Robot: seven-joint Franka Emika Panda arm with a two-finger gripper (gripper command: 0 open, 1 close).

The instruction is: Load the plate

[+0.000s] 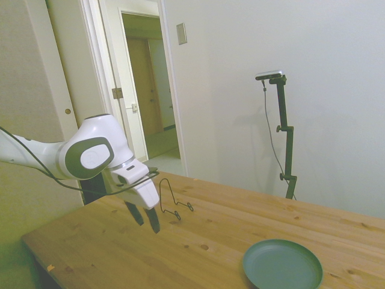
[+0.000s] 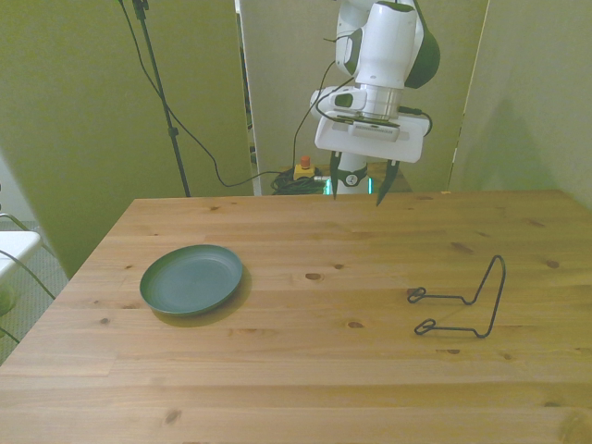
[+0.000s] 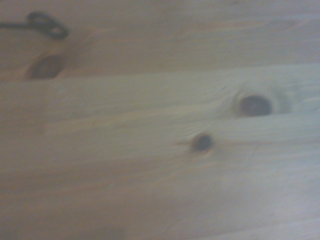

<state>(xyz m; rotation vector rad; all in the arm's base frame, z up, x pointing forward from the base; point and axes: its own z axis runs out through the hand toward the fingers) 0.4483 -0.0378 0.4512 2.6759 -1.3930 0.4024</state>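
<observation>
- Side view: wooden table, pale pine planks w/ dark knots, matte grain. Plain white wall behind, small grey wall plate up high, open doorway into a dim hallway.
- Front view: yellow-green panels behind the table, black cables trailing down to the floor, a small red-topped button on the floor beyond the far edge.
- Plate: round, matte teal-green, shallow raised rim, nothing on it. Lies flat on the table toward the front view's left, well apart from everything else.
- Wire rack: thin black bent wire, upright hoop w/ two looped feet, stands toward the front view's right. Far from the plate.
- Gripper: white glossy body, dark fingers spread apart, holding nothing, tilted, hanging above the table's far edge, clear of the wood.
- Wrist view: blurry wood w/ knots; one wire loop of the rack at the corner.
</observation>
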